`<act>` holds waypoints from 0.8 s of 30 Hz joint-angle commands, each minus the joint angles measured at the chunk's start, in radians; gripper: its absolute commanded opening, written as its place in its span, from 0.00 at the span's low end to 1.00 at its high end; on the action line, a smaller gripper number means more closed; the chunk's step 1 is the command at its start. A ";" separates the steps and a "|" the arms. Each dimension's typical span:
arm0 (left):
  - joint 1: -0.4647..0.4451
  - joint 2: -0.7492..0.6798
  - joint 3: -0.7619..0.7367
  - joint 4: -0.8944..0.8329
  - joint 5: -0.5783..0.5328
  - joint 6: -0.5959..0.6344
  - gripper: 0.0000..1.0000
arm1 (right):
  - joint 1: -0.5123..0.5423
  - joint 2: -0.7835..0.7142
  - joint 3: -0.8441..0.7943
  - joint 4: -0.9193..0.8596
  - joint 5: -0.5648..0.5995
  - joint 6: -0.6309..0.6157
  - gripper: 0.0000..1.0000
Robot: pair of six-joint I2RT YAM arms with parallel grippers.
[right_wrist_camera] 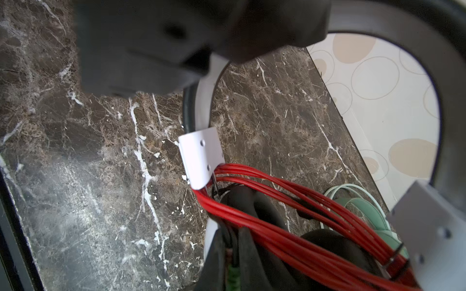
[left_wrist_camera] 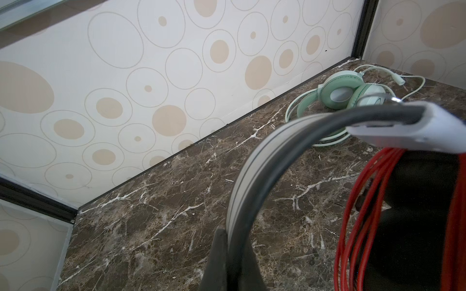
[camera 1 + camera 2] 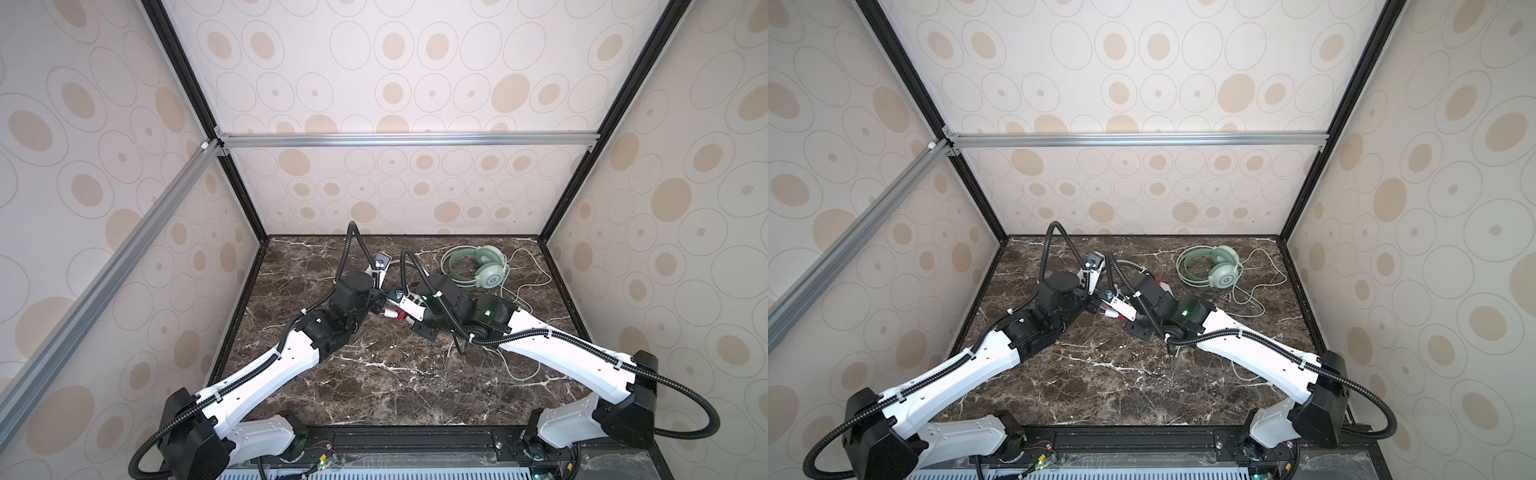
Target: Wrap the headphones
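The left gripper (image 2: 232, 249) clamps the white headset (image 2: 252, 163) by its headband; the right gripper (image 1: 230, 252) pinches a green plug (image 1: 233, 274) just beside the wound red cord (image 1: 277, 226). Beyond the fingers, well apart, the mint-green headset (image 3: 486, 270) lies on the marble table (image 3: 395, 386) by the spotted back wall (image 3: 415, 195), pale cord (image 3: 523, 379) sprawled loose.

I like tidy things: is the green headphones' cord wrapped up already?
No, the green headphones lie with their pale cord sprawled loose beside them.

white headset (image 2: 252, 176): black pads, band arched upward, bench centre | red cord (image 2: 353, 214): coiled in loops over it | mint headset (image 3: 490, 274): flat, 1 o'clock | pale cord (image 3: 550, 277): loose, trailing toward 4 o'clock
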 commanded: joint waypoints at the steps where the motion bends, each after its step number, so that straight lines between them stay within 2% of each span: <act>1: -0.005 -0.005 0.041 -0.061 0.082 0.014 0.00 | -0.027 -0.013 -0.001 0.073 0.142 -0.006 0.06; 11: 0.008 0.016 0.115 -0.107 0.110 -0.040 0.00 | -0.026 -0.057 -0.066 0.123 0.208 -0.040 0.13; 20: 0.016 0.024 0.119 -0.110 0.144 -0.060 0.00 | -0.027 -0.120 -0.097 0.154 0.177 -0.033 0.28; 24: 0.017 0.021 0.125 -0.118 0.156 -0.069 0.00 | -0.027 -0.130 -0.113 0.167 0.170 -0.033 0.30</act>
